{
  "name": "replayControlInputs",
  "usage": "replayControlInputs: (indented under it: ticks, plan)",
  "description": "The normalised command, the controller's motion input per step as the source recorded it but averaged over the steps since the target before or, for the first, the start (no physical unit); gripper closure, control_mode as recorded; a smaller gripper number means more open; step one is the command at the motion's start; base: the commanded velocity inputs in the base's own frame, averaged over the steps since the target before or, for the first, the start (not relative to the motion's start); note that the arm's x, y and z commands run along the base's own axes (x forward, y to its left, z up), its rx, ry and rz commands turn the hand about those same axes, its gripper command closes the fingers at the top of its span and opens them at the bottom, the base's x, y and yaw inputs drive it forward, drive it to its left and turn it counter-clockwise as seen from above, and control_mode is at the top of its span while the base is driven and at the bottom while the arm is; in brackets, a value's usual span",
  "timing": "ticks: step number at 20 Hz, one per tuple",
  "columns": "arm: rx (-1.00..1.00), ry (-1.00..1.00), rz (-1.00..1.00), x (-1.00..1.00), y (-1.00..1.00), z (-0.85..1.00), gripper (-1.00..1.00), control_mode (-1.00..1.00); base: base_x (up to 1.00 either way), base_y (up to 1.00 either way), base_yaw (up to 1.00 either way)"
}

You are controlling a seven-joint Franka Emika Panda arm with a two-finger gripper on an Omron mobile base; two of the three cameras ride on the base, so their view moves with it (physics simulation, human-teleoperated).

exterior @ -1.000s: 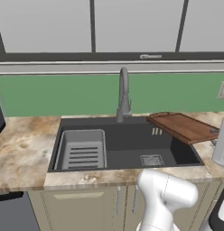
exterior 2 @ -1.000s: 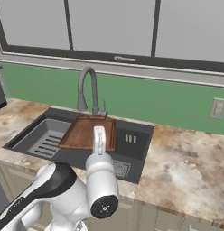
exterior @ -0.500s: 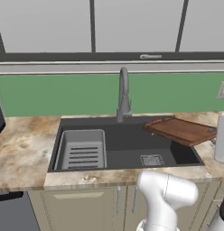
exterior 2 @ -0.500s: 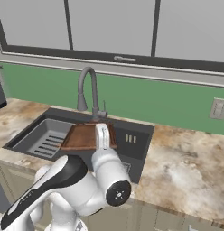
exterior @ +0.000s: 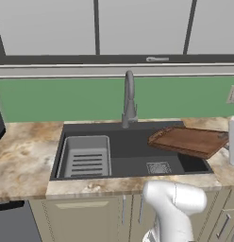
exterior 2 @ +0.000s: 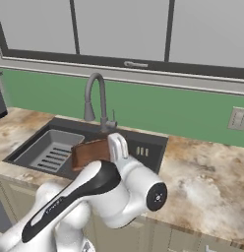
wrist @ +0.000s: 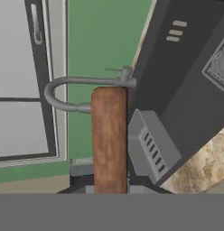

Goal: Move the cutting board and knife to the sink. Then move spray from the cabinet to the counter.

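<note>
My gripper (exterior: 226, 142) is shut on the right end of the cutting board (exterior: 187, 141), a reddish-brown wooden board with a darker rim. The board hangs tilted over the right half of the dark sink (exterior: 133, 165), above its floor. From the right base view, the cutting board (exterior 2: 91, 153) pokes out to the left of my white hand, over the sink (exterior 2: 143, 142). The hand view looks along the cutting board (wrist: 109, 140), which rises from between the gripper (wrist: 110, 189) fingers. Marbled counter (exterior: 22, 156) flanks the sink. The knife and spray are out of view.
A grey curved faucet (exterior: 129, 99) stands behind the sink. A grey slotted rack (exterior: 86, 156) fills the sink's left half, and a drain (exterior: 158, 168) sits in the floor. A green backsplash, a window and a wall outlet (exterior 2: 238, 118) lie behind. My arm (exterior 2: 109, 192) crosses the counter's front edge.
The held cutting board has shifted slightly left and lower over the sink. My arm's elbow has swung forward and right in the right base view.
</note>
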Motion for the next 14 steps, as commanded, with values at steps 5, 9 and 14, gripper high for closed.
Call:
replayControlInputs:
  ticks: [5,9,14]
  plan:
    - [-0.13,0.18,0.05,0.32,-0.02,-0.06,1.0,-1.0,0.0,0.0,0.0]
    - [-0.16,0.13,0.11,0.34,-0.01,-0.07,1.0,-1.0,0.0,0.0,0.0]
    - [-0.13,0.04,0.17,0.34,0.0,-0.07,1.0,-1.0,0.0,0.0,0.0]
